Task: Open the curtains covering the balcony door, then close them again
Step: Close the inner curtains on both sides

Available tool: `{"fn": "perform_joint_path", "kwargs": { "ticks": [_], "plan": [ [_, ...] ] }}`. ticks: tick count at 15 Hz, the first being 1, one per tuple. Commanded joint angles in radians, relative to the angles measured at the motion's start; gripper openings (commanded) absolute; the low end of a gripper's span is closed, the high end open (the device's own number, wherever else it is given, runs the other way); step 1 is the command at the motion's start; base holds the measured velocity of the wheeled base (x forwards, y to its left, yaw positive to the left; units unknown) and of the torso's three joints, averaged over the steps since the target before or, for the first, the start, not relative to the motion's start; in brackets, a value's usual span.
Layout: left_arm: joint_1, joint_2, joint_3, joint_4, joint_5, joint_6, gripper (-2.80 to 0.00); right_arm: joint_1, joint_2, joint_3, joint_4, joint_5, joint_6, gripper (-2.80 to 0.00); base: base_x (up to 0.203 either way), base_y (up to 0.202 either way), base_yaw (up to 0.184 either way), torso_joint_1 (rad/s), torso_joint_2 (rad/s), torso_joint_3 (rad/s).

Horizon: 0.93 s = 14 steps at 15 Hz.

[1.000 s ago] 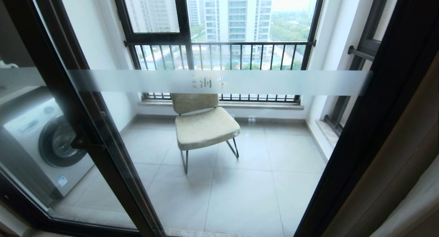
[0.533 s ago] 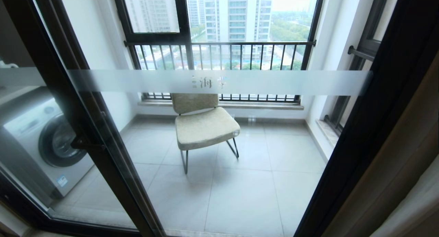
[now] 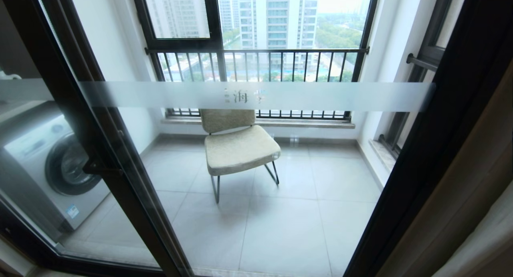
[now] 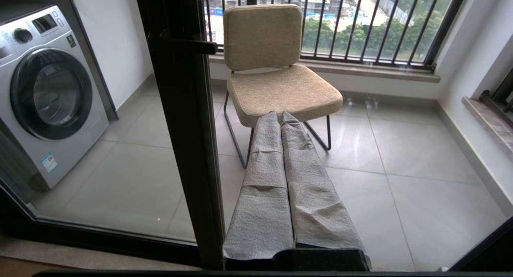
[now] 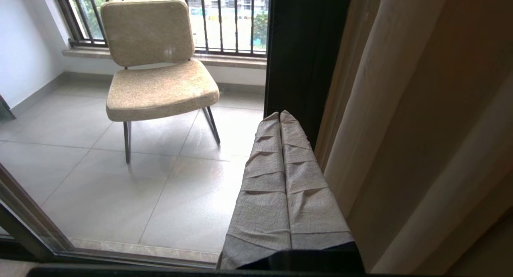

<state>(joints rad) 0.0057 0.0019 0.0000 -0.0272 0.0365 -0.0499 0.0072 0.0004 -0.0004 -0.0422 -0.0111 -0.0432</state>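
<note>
Curtains (image 5: 421, 120) are hanging bunched at the right edge of the door, beige folds, pulled clear of the glass. Balcony door (image 3: 256, 96) is showing black frames, a frosted band with small characters and a black handle (image 3: 96, 166) on the left panel. Left hand (image 4: 280, 116) is sitting clenched and empty, pointing at the glass beside the middle frame post. Right hand (image 5: 279, 114) is also clenched and empty, just beside the curtain folds. Behind the glass a beige chair (image 3: 238, 142) is standing mid-floor, washing machine (image 3: 52, 168) at the left, railing (image 3: 256, 64) at the back.
</note>
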Motion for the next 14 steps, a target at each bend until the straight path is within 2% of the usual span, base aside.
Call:
{"fn": "perform_joint_path", "kwargs": {
  "ticks": [1, 5, 9, 11, 14],
  "plan": [
    [0.0, 0.0, 0.0, 0.0, 0.002, -0.001, -2.8, 0.0, 0.0, -0.004, -0.019, -0.001, 0.0, -2.8, 0.0, 0.0, 0.0, 0.0, 0.0, 0.0],
    [0.0, 0.0, 0.0, 0.0, 0.0, -0.001, -2.8, 0.0, 0.003, -0.111, 0.01, 0.006, -0.016, -2.8, 0.0, 0.0, 0.0, 0.0, 0.0, 0.0],
    [0.0, 0.0, 0.0, 0.0, 0.002, -0.001, -2.8, 0.0, 0.09, -0.297, 0.094, -0.004, -0.031, -2.8, 0.0, 0.0, 0.0, 0.0, 0.0, 0.0],
    [0.0, 0.0, 0.0, 0.0, 0.002, -0.001, -2.8, 0.006, 0.202, -0.392, 0.095, -0.054, -0.039, -2.8, 0.0, 0.0, 0.0, 0.0, 0.0, 0.0],
    [0.0, 0.0, 0.0, 0.0, 0.002, -0.001, -2.8, 0.028, 0.351, -0.553, 0.094, -0.187, -0.047, -2.8, 0.0, 0.0, 0.0, 0.0, 0.0, 0.0]
  ]
}}
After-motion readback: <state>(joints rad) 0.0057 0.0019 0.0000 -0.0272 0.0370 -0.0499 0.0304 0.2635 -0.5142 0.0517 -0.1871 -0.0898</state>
